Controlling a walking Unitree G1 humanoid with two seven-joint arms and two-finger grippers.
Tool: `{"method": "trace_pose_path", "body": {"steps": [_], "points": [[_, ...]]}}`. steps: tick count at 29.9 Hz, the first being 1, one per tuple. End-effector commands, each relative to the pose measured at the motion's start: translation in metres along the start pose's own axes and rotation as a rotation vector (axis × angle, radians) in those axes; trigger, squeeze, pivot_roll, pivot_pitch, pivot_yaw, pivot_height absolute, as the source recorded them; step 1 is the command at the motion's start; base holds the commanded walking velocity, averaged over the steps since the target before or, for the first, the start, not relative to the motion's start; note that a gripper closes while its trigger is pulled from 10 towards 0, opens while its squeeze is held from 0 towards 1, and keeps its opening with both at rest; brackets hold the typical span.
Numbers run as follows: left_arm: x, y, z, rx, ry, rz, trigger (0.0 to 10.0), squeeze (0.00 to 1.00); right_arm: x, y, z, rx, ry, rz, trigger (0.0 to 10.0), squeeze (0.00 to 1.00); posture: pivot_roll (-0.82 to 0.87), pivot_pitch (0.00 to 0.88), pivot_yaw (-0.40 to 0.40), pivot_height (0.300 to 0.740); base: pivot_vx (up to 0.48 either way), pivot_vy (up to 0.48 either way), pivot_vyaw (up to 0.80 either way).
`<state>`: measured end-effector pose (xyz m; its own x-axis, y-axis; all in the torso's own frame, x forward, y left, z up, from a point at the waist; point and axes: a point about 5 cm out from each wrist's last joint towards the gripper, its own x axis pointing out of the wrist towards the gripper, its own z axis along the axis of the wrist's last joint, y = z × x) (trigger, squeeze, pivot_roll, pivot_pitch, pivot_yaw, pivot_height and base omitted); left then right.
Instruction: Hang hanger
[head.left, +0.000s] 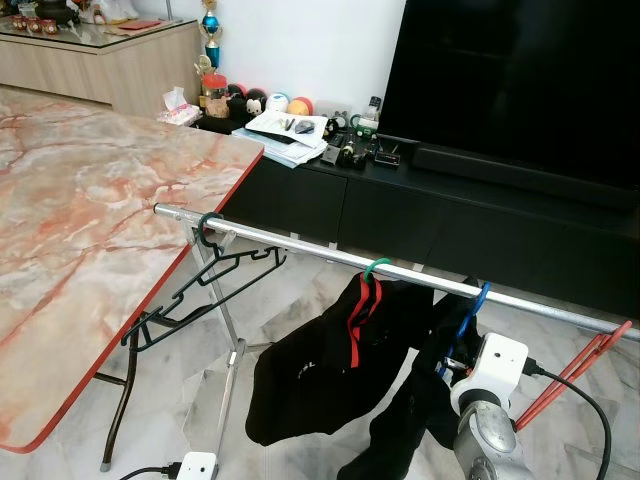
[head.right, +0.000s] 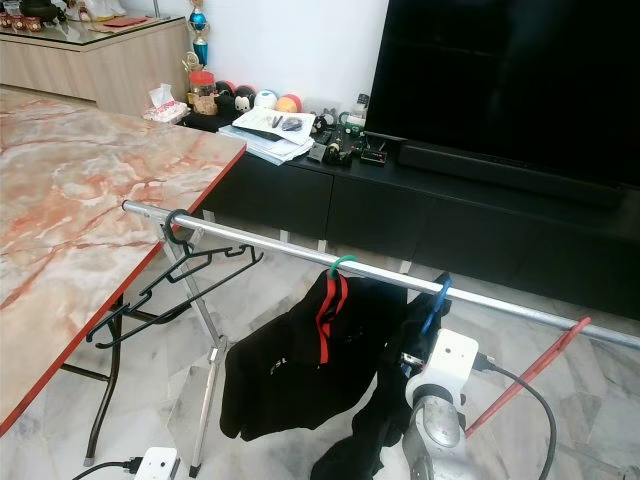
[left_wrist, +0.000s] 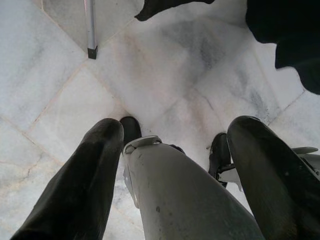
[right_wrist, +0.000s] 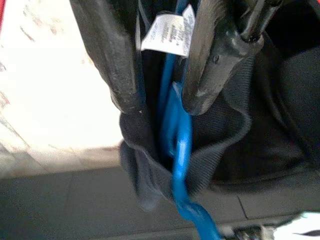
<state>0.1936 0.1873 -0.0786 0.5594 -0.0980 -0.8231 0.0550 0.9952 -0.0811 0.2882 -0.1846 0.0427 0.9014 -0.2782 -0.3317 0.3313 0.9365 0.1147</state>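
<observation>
A metal rail (head.left: 300, 243) crosses in front of me, and a blue hanger (head.left: 478, 300) hooks over it carrying a black garment (head.left: 425, 400). In the right wrist view my right gripper (right_wrist: 162, 102) is shut on the blue hanger (right_wrist: 177, 135) just below its hook, with the garment's collar and white label (right_wrist: 167, 32) between the fingers. Its white wrist (head.left: 488, 372) sits right under the rail. An empty dark hanger (head.left: 215, 270) hangs at the rail's left end. A green hanger (head.left: 372, 268) holds a black garment with a red stripe (head.left: 320, 375). My left gripper (left_wrist: 177, 127) hangs open over the floor.
A red hanger (head.left: 580, 370) hangs from the rail toward its right end. The marble table (head.left: 80, 220) stands close on the left, touching the rail's end. A low black TV console (head.left: 450, 220) and television (head.left: 520, 80) stand behind. My left gripper's white wrist is by the rack's leg (head.left: 225, 380).
</observation>
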Motion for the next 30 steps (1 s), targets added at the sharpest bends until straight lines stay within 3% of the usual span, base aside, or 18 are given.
{"method": "trace_pose_path", "body": {"steps": [1,19,30], "points": [[0.000,-0.001,-0.003,0.018,0.019,-0.005,10.0,0.00,0.003,-0.003,0.001,0.013,0.007,-0.020,10.0,0.00,0.12,0.000,-0.088,0.740,0.000,0.000,0.00],[0.000,-0.002,-0.003,0.014,0.020,-0.005,10.0,0.00,0.014,0.006,0.004,0.000,0.027,-0.007,10.0,0.00,0.12,0.000,-0.088,0.740,0.000,0.000,0.00],[0.001,-0.002,-0.002,0.012,0.018,-0.001,10.0,0.00,0.031,0.009,0.023,-0.023,0.003,-0.024,10.0,0.00,0.13,0.000,-0.087,0.740,0.000,0.000,0.00]]}}
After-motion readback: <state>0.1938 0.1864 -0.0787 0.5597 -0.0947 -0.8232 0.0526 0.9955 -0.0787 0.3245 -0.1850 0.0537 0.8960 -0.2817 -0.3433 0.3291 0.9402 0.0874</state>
